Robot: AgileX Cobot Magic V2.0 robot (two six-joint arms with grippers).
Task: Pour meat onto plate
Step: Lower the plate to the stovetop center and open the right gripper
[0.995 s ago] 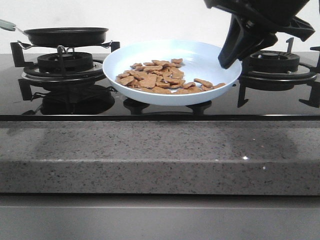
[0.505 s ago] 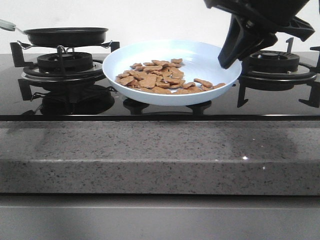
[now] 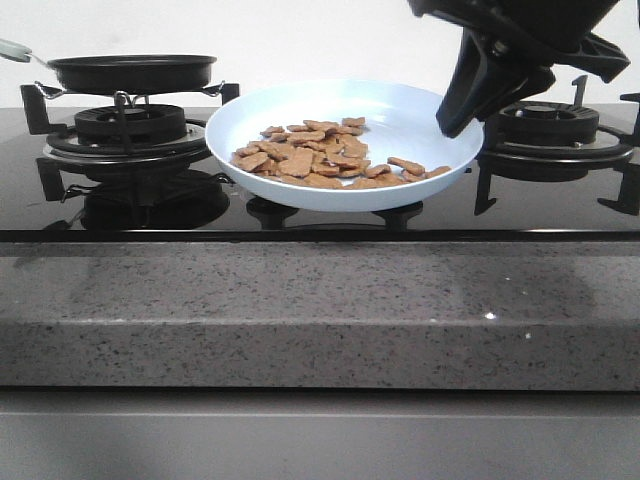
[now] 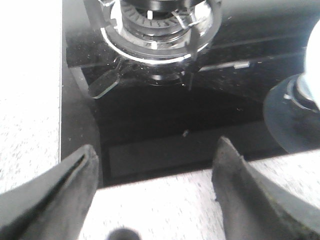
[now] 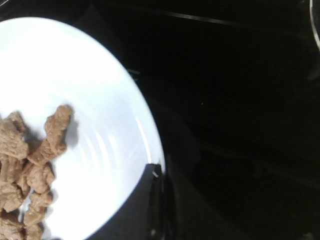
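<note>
Glossy black hob (image 3: 330, 222); round plate (image 3: 420, 110) holds flat meat (image 3: 320, 152).

Kitchen, gas hob (image 3: 130, 135), frying pan (image 3: 132, 70), speckled stone counter (image 3: 300, 310)

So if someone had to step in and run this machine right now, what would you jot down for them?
Right hand: at the plate's right rim; the wrist view shows a finger against the edge, and the hand is clamped on it.
Left hand: open and holding nothing, over the counter edge by the left burner.
Meat: heaped on the plate.
Pan: on the left burner.
Done: the meat is on the plate.
Left: check the plate sits steady, then open the right hand and pull it clear.
</note>
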